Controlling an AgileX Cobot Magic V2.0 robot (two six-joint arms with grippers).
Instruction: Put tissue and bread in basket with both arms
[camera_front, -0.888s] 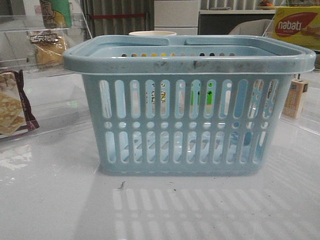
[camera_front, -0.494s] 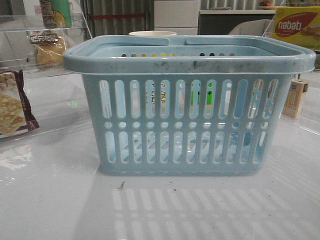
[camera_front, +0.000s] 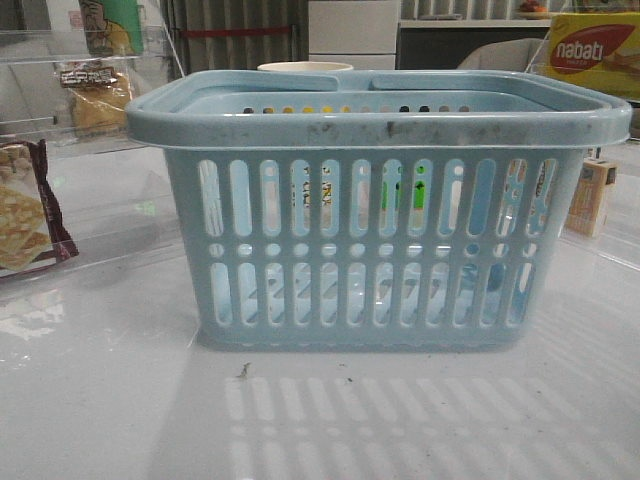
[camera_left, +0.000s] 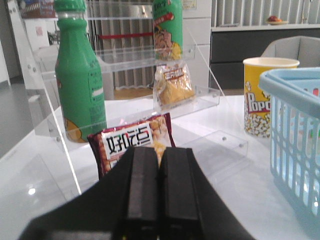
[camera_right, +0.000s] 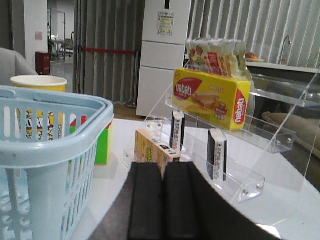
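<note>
Front view showed the large pale-blue slotted plastic basket (camera_front: 378, 205) standing mid-bench on the glossy white bench (camera_front: 100, 400), its rim toward the camera and, as far as the slots revealed, nothing of the task inside. Neither arm appeared there. From the left wrist view, the left pincer (camera_left: 159, 192) had its black pads pressed together, gripping nothing, aimed toward the golden-brown bread in a clear bag (camera_left: 173, 89) propped on a clear acrylic shelf behind the maroon-edged cracker pack (camera_left: 135, 145). Across the basket, the right pincer (camera_right: 163, 200) was likewise closed and empty, facing two small flat black tissue packs (camera_right: 177, 131) stood on edge in a clear tiered rack, beside a tan carton (camera_right: 152, 150). Displaying the goods upright probably leaves edges free for grasping.
</note>
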